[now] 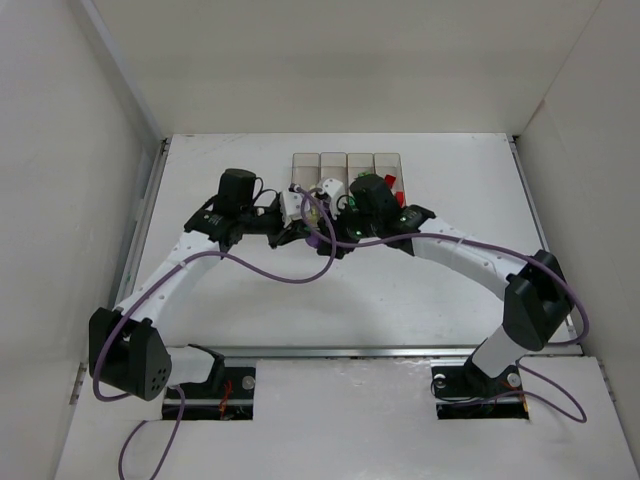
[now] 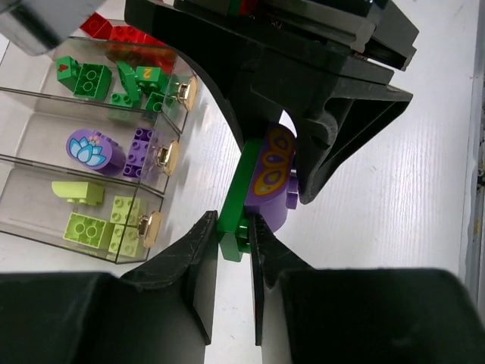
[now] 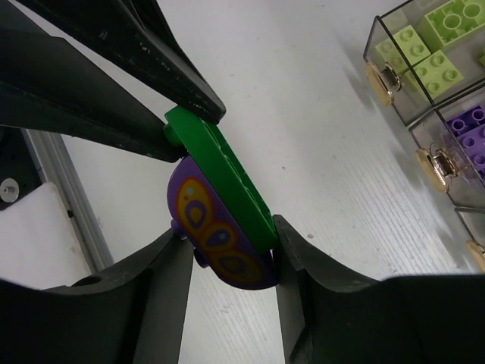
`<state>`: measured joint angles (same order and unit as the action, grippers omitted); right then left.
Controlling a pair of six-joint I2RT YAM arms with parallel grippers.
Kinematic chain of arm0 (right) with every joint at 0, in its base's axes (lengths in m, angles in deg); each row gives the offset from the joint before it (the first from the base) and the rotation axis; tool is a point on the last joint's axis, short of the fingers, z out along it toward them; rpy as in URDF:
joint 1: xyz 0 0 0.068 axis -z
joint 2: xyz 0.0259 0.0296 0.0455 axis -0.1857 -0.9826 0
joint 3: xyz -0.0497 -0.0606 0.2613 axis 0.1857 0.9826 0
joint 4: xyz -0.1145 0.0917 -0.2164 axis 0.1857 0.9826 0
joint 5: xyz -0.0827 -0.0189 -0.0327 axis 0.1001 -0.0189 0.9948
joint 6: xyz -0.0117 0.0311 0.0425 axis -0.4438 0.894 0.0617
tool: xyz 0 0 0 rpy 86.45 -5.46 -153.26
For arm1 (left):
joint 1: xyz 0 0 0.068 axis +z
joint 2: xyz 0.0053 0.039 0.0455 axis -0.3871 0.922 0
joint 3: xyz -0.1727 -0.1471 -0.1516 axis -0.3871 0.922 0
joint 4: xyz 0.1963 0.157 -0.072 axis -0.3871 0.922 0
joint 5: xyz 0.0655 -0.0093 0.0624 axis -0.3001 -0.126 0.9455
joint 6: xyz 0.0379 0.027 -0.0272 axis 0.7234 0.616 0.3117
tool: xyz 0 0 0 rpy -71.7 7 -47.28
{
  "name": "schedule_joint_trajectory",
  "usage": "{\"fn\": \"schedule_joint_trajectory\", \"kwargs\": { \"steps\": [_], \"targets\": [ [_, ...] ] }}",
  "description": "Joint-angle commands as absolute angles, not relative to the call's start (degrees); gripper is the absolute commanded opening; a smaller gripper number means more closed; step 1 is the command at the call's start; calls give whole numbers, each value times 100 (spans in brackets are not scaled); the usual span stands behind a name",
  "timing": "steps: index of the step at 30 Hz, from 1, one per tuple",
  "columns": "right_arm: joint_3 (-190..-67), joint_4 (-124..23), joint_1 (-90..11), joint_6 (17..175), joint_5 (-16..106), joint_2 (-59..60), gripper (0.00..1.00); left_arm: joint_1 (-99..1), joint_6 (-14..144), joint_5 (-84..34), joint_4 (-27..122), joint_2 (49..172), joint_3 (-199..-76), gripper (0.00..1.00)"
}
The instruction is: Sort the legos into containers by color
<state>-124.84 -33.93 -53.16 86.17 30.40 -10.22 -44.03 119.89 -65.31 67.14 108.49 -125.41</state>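
Note:
A flat green lego (image 2: 241, 189) is stuck to a purple lego (image 2: 271, 178) with a yellow wing print, and both hang above the table just in front of the containers (image 1: 346, 165). My left gripper (image 2: 233, 227) is shut on the near end of the green plate. My right gripper (image 3: 231, 243) is closed across the other end: one finger sits on the purple lego (image 3: 216, 231), the other on the green lego (image 3: 223, 171). The bins hold green legos (image 2: 114, 80), purple legos (image 2: 98, 148), yellow-green legos (image 2: 91, 216) and red legos (image 2: 114, 34).
The four bins stand at the back middle of the white table (image 1: 240, 290). White walls close it in on the left, right and back. A purple cable (image 1: 270, 270) droops over the table between the arms.

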Motion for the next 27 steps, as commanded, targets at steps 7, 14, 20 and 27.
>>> {"fn": "schedule_joint_trajectory", "kwargs": {
  "steps": [7,14,20,27],
  "targets": [
    [-12703,-3827,-5175,9086,2376,-942,0,-4396,11014,-5166,5720,10667,-12480,0],
    [-12729,-3651,-5061,9710,1691,-1126,0,-4396,10861,-3494,5084,10667,-12216,0],
    [-13133,-3510,-4850,10097,1102,-1522,0,-4668,11238,-3064,5021,10614,-12058,0],
    [-13819,-3186,-4736,10343,635,-1795,0,-4853,11555,-2430,4802,10561,-11837,0]
  ]
}}
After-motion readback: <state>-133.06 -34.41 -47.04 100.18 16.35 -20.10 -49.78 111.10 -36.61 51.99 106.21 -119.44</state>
